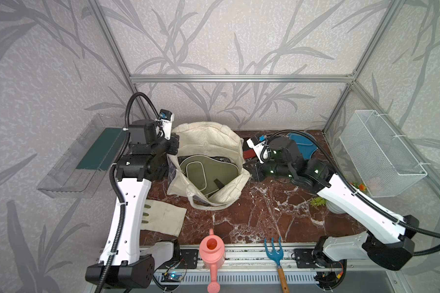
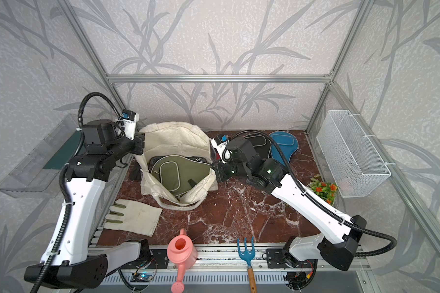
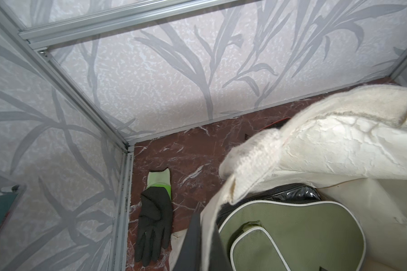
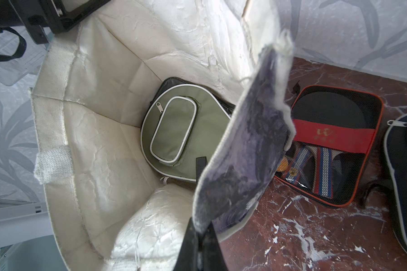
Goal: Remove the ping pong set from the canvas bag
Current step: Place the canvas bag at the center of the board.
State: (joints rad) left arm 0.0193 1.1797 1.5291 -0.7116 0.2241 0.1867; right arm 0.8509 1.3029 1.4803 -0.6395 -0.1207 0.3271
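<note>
Marble table (image 1: 264, 215) w/ bag (image 1: 208, 137) open at rear-centre, olive case (image 1: 208, 172) lying inside; clear-fronted case (image 4: 334, 145), black case (image 2: 258, 143), blue case (image 2: 285, 147) out on table beside bag; L gripper (image 3: 205, 241) & R gripper (image 4: 200, 232) each pinched shut on opposite bag rims.

Right gripper (image 4: 199, 232) pinches canvas bag (image 4: 92, 140) rim. Olive case (image 4: 186, 131) inside bag, at gripper's 12 o'clock. Clear-fronted case (image 4: 334, 140) on marble table (image 4: 315, 234), 2 o'clock.
</note>
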